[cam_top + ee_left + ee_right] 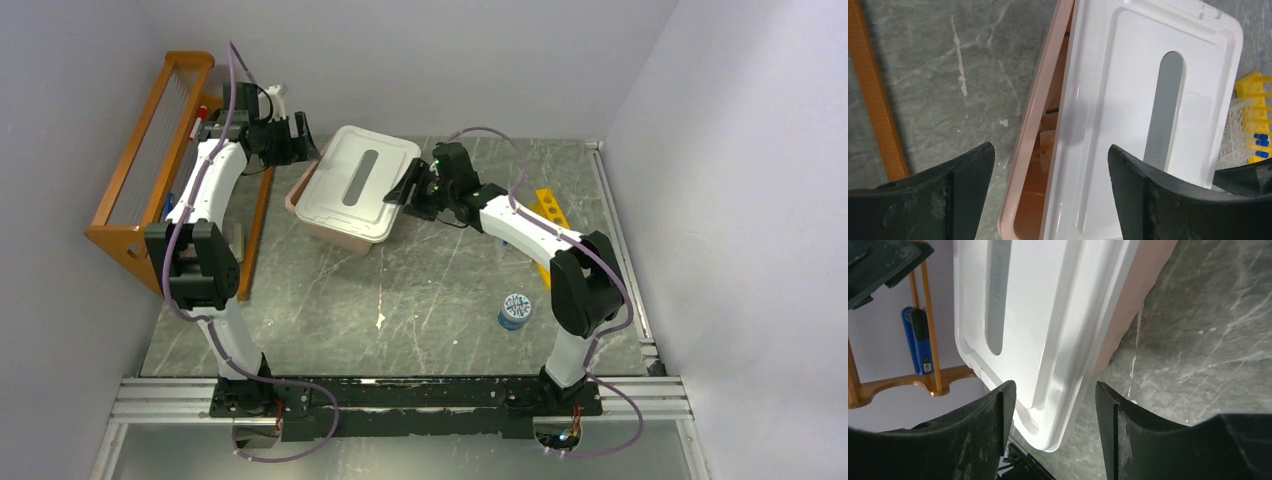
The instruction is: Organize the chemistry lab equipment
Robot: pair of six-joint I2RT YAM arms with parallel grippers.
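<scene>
— Left hand (pixel 1049 152) and right hand (pixel 1054 387)?
— Open, empty, one each side of the white lid (pixel 362 180).
— And the yellow tube rack (pixel 551 208)?
— On the bench (pixel 400 300), right of the pink tub (pixel 335 236), behind the right arm. Long side pointing away. Nearer the right hand.

One pink tub (pixel 297 203) sits toward the far edge of the table (pixel 420 300), with one white lid (pixel 335 195) on it. One orange wooden rack (pixel 125 240) lines the left edge. One yellow tube rack (pixel 550 208) stands near the right edge; three blue-capped vials (pixel 1260 145) can be counted there. One round blue piece (pixel 515 311) lies toward the near right corner.
</scene>
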